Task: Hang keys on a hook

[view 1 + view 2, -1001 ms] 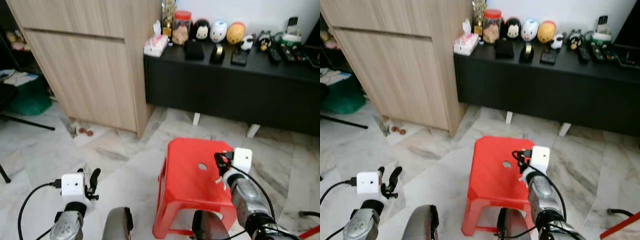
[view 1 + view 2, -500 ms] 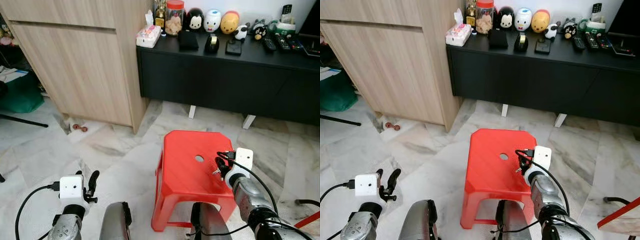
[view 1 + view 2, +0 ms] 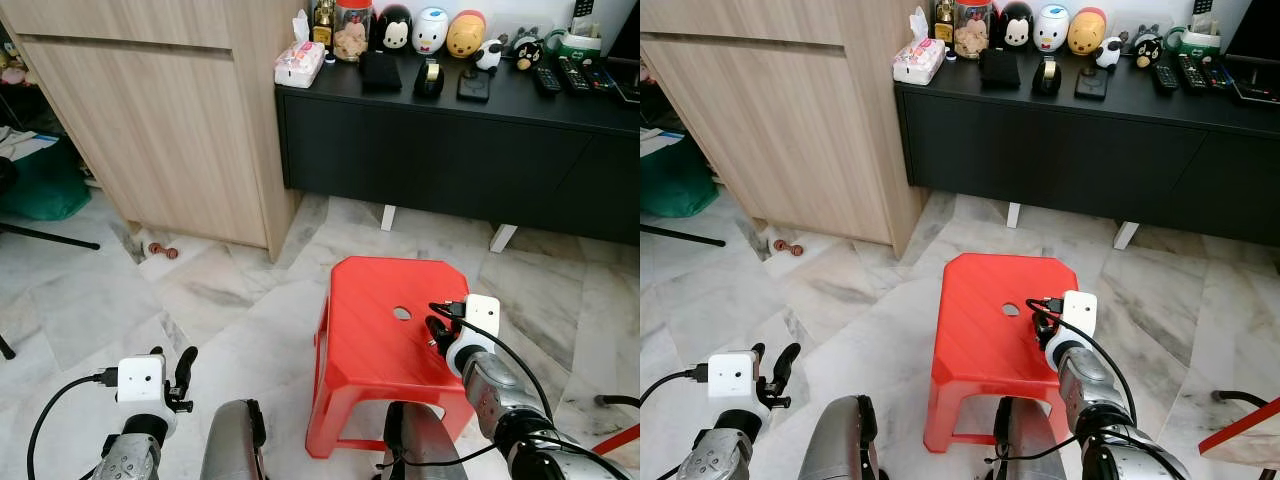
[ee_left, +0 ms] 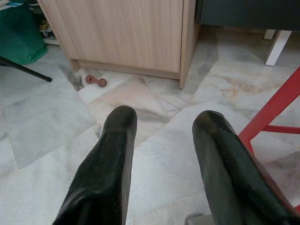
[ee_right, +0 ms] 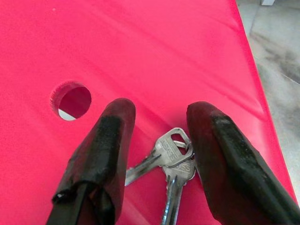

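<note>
A small bunch of silver keys lies flat on the top of a red plastic stool, to the right of the stool's round hole. My right gripper is low over the stool's right side. It is open, with one black finger on each side of the keys. The key ring sits close against one finger. My left gripper is open and empty, well above the marble floor at the left.
A black sideboard with figurines and remotes runs along the back wall. A tall wooden cabinet stands at the back left. A small brown object lies on the floor by it, and a green bag sits at the far left.
The whole picture has shifted a little with the camera. My right gripper has stayed over the stool's right side with the keys, and the left arm has kept its place.
</note>
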